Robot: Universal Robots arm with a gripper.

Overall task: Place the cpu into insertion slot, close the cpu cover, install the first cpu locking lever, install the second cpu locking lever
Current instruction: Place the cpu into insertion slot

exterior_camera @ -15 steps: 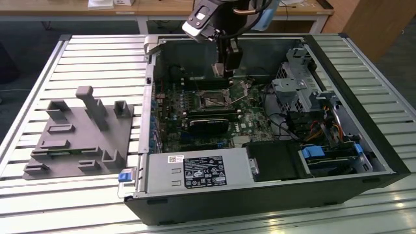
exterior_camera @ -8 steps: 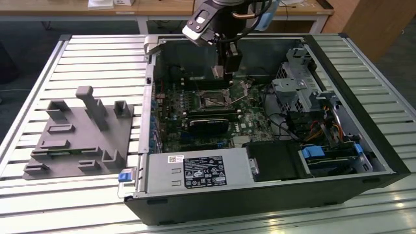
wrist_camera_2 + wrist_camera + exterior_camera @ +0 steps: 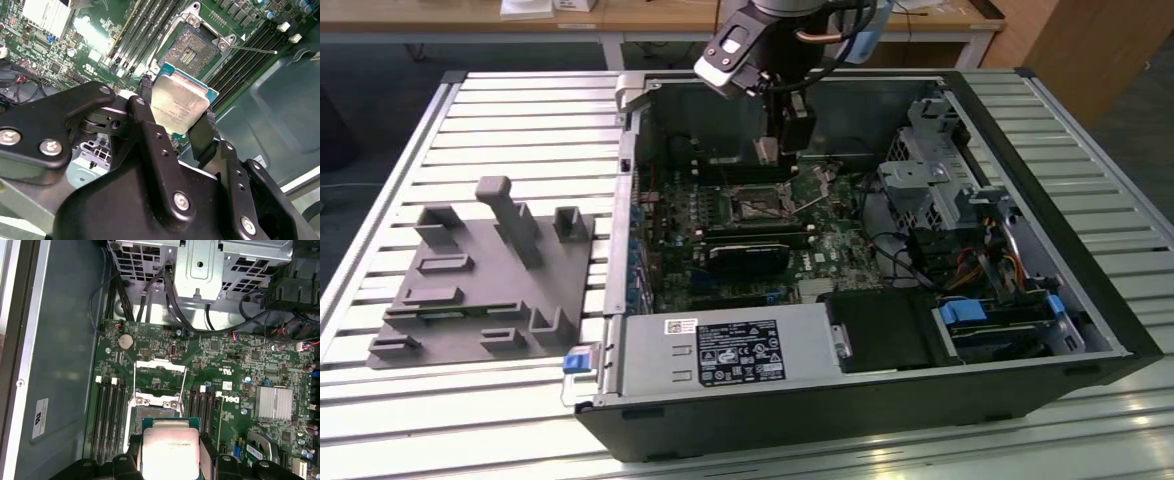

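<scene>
Jaws clamp the cpu (image 3: 179,102) by opposite edges, near the insertion slot (image 3: 192,47).

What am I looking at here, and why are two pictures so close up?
A robot arm reaches into an open computer case lying on a slatted metal table. The exterior view comes from a camera off the arm; both wrist views come from cameras riding on it, looking past its gripper. Two black fingers clamp the cpu, a small flat chip, above the green circuit board. The insertion slot lies uncovered nearby. A grey holder sits at the exterior view's left.
</scene>
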